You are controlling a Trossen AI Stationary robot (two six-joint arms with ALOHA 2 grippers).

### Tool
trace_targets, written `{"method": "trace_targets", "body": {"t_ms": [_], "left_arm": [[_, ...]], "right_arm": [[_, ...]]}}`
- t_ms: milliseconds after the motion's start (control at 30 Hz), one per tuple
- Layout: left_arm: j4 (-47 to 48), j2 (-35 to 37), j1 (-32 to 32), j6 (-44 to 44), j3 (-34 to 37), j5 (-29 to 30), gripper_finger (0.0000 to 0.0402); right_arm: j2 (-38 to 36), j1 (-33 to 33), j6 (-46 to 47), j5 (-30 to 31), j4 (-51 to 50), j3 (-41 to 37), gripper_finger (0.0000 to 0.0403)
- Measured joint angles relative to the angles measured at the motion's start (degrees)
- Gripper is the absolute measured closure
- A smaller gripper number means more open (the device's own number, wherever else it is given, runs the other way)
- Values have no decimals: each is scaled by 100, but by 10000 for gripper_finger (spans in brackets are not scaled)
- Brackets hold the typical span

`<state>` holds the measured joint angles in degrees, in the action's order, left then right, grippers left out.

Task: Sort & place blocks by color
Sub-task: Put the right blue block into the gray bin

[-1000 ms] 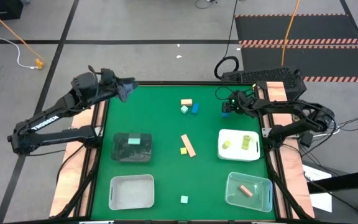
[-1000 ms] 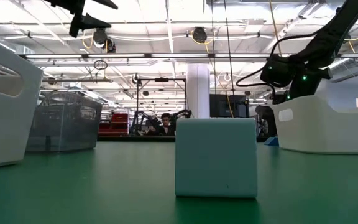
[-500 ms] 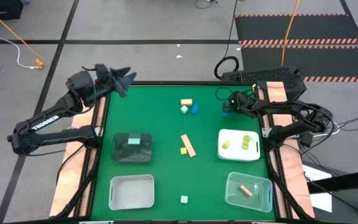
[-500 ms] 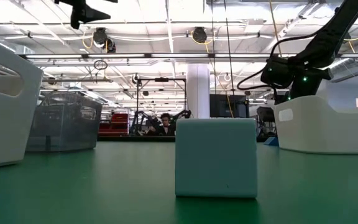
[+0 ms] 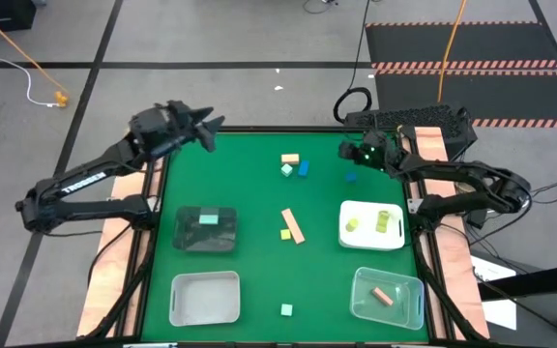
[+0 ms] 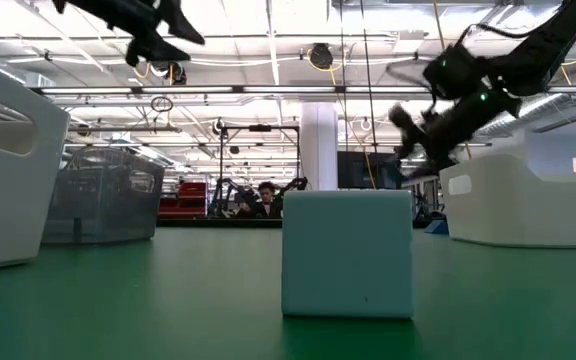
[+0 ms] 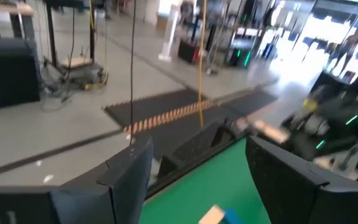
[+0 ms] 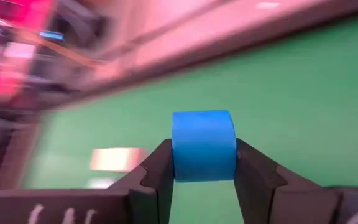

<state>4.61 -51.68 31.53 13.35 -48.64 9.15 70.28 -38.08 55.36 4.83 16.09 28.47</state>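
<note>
My right gripper [image 8: 204, 163] is shut on a small blue block [image 8: 204, 144], raised over the table's far right [image 5: 345, 150] and showing high in the low view [image 6: 408, 130]. Another blue block [image 5: 351, 177] lies on the table just nearward of it. Loose on the green table lie a tan block [image 5: 290, 157], a mint block [image 5: 286, 169], a blue block [image 5: 304, 167], a tan bar [image 5: 293, 225], a yellow-green block [image 5: 285, 234] and a mint cube [image 6: 348, 253]. My left gripper [image 5: 210, 130] hangs open and empty above the far left corner. My right gripper pinches the blue block by two opposite sides [image 8: 178, 149] between its two fingers. The fingers point roughly toward the table's left. The block is lifted clear of the table.
A dark tray [image 5: 190, 239] holds a mint block. A white tray [image 5: 372, 239] holds yellow-green blocks. A clear bin [image 5: 402, 307] holds a salmon block, and a white bin [image 5: 204, 311] stands near left. A dark box sits beyond the far right edge.
My right gripper has risen from low over the table's far right and swung its fingers toward the table's left, carrying the blue block clear. My left gripper has drifted a little toward the table's right along the far edge, staying high.
</note>
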Motion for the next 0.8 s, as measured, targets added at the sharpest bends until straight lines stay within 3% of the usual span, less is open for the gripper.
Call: {"method": "trace_targets", "body": {"t_ms": [200, 300, 500, 633, 800], "left_arm": [[-51, -752, -31, 22, 0, -20, 154], [-163, -1087, -94, -306, 0, -440, 152], [-725, -1541, -382, -1932, 2, -1837, 151], [-1121, -1754, -623, -2849, 2, -1985, 151], [-1477, -1943, -900, -3267, 2, -1985, 151]], "right_arm": [[-20, 408, 56, -752, 2098, 2, 292], [-20, 687, 91, -1145, 2655, 4, 292], [-18, 1226, 724, -1469, 2801, 7, 292], [-20, 1594, 1114, -1560, 2831, 7, 292], [24, 1985, 1308, -1557, 2818, 209, 292]]}}
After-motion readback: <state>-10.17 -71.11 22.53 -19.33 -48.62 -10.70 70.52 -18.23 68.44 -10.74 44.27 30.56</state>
